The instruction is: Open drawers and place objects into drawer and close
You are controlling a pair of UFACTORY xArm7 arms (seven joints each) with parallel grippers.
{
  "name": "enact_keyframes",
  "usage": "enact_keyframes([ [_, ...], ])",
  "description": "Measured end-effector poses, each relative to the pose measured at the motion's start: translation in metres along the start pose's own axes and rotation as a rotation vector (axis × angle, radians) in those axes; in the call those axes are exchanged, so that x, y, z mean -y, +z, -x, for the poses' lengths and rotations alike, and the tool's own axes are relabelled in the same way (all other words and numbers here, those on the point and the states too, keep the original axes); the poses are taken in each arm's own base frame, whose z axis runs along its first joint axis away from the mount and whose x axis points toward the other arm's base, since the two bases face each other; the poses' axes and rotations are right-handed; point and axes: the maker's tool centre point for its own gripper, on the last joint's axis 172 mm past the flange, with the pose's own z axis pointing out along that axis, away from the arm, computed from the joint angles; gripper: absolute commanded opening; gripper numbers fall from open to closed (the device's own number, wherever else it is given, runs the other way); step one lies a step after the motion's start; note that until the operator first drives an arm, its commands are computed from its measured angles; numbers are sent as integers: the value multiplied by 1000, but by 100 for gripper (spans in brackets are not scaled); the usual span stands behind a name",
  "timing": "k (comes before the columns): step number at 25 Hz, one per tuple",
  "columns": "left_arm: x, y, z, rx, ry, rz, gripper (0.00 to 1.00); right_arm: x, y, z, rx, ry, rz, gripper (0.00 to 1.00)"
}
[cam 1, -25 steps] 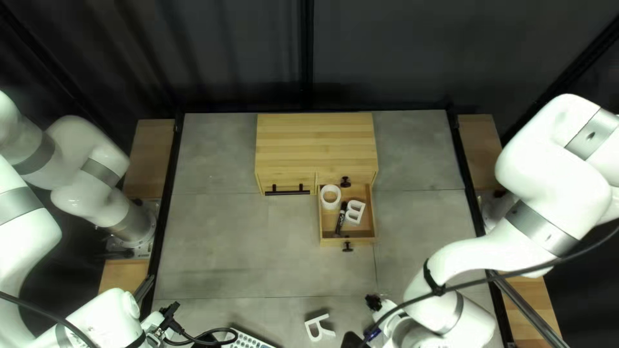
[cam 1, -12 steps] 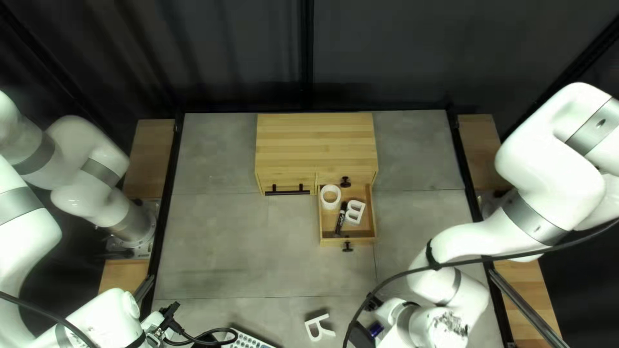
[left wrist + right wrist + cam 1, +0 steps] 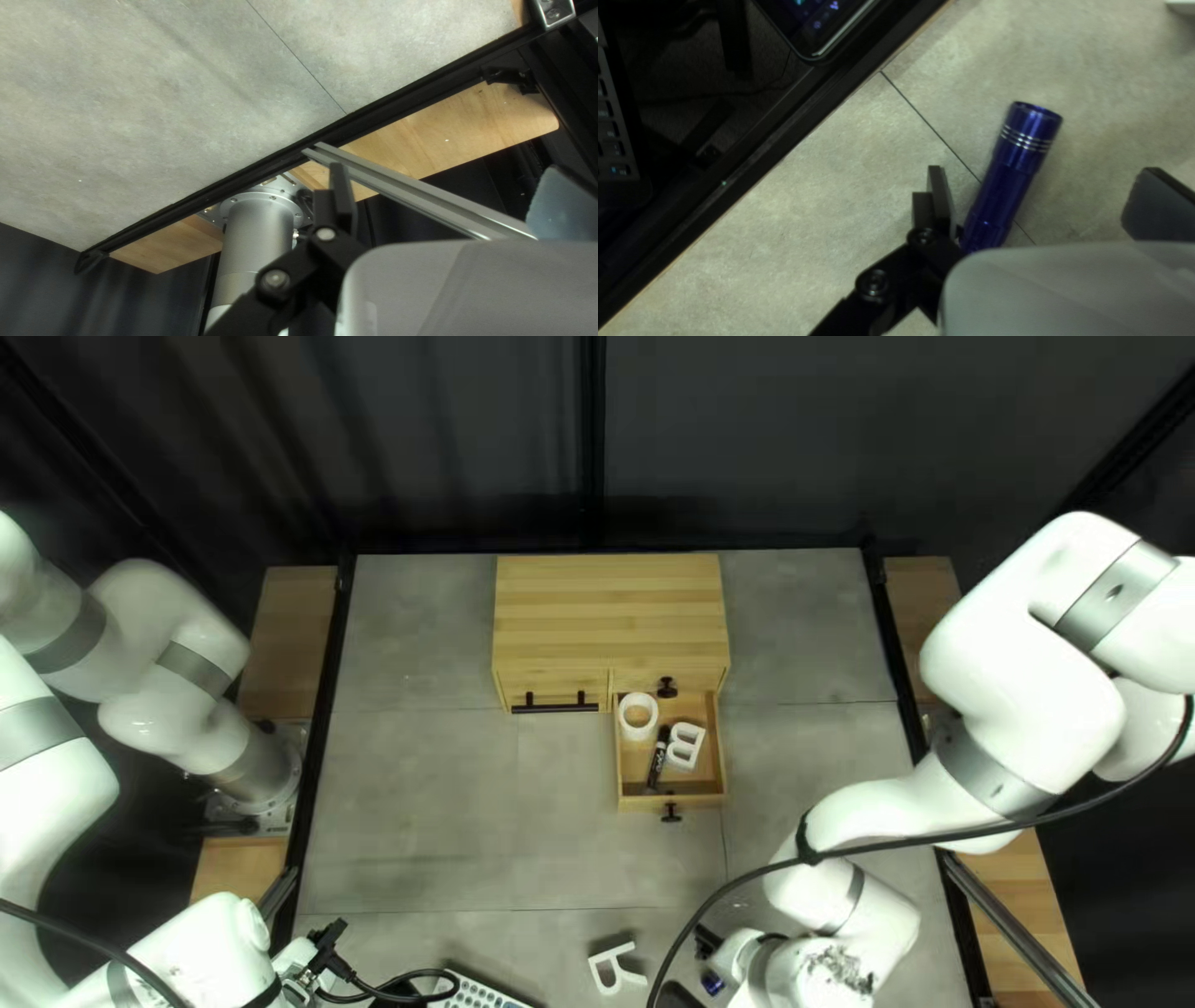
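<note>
"Blue flashlight (image 3: 1011,168): where's yours?"

"On the table (image 3: 436,809), between the wide-set fingers of your right gripper (image 3: 695,968); contact, can't tell."

"Outward?"

"White letter R (image 3: 616,968) near it, left in the top left view. Farther up, your open drawer (image 3: 641,804): white ring (image 3: 637,717), dark marker (image 3: 657,759), white letter B (image 3: 685,746). Cabinet (image 3: 610,616) behind."

"Your left gripper (image 3: 330,955)?"

"Fingers wide too, left arm's base (image 3: 258,230) ahead."

White rounded arms (image 3: 168,604) with grey bands (image 3: 1114,595)
A black cable (image 3: 946,836) crosses the right arm (image 3: 1021,678); silvery screws (image 3: 276,279) stud black links (image 3: 300,258)
</note>
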Motion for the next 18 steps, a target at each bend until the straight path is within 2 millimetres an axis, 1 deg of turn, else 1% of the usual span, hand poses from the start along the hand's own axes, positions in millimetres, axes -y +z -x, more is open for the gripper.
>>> enact_keyframes([
  [2, 0, 0, 0, 0, 0, 0, 100, -1, 2, 0, 1, -3, -6, 75],
  [3, 0, 0, 0, 0, 0, 0, 100, -1, 3, 1, 0, -5, -11, 47],
  [5, 0, 0, 0, 0, 0, 0, 100, -2, 7, 2, -3, -11, -23, 6],
  [6, 0, 0, 0, 0, 0, 0, 100, -3, 9, 3, -5, -14, -28, 2],
  [8, 0, 0, 0, 0, 0, 0, 100, -3, 13, 5, -11, -23, -40, 0],
  [13, 0, 0, 0, 0, 0, 0, 100, -3, 16, 10, -9, -34, -55, 0],
  [15, 0, 0, 0, 0, 0, 0, 100, -4, 13, 12, 3, -34, -55, 0],
  [18, 0, 0, 0, 0, 0, 0, 100, -5, 1, 19, 42, -37, -49, 0],
])
